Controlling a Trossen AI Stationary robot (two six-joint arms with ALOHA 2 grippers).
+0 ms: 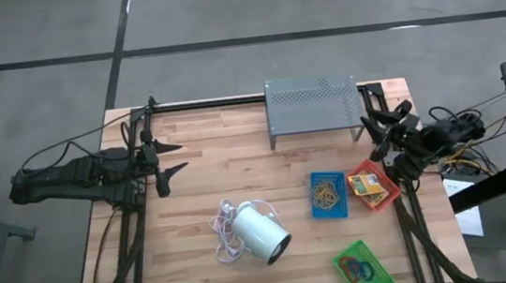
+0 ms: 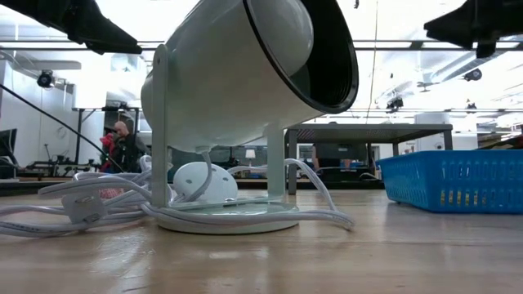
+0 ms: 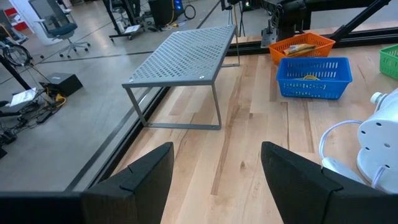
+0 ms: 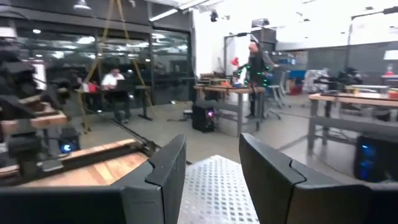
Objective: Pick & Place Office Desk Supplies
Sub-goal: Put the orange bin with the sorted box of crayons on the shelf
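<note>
Waiting at the table's left edge: left gripper (image 1: pixel 172 157), fingers spread, empty, raised above the boards and aimed across the table (image 1: pixel 202 199) toward the grey perforated stand (image 1: pixel 313 105).
Raised at the right edge, beside the stand's right end: right gripper (image 1: pixel 377 129), fingers apart with a clear gap, empty.
Set in the right half, side by side, just in front of the stand: blue tray (image 1: pixel 327 195) with tan rubber bands (image 1: pixel 325 191); red tray (image 1: pixel 372 184) with yellow-orange printed boxes (image 1: pixel 365 184), just below the right gripper.
Placed near the front edge, apart from the other two: green tray (image 1: pixel 363 269) with small red and blue loops (image 1: pixel 355 267).
Lying mid-table, left of the blue tray: big white cylinder (image 1: pixel 261 233) with its white cord (image 1: pixel 226 230).
</note>
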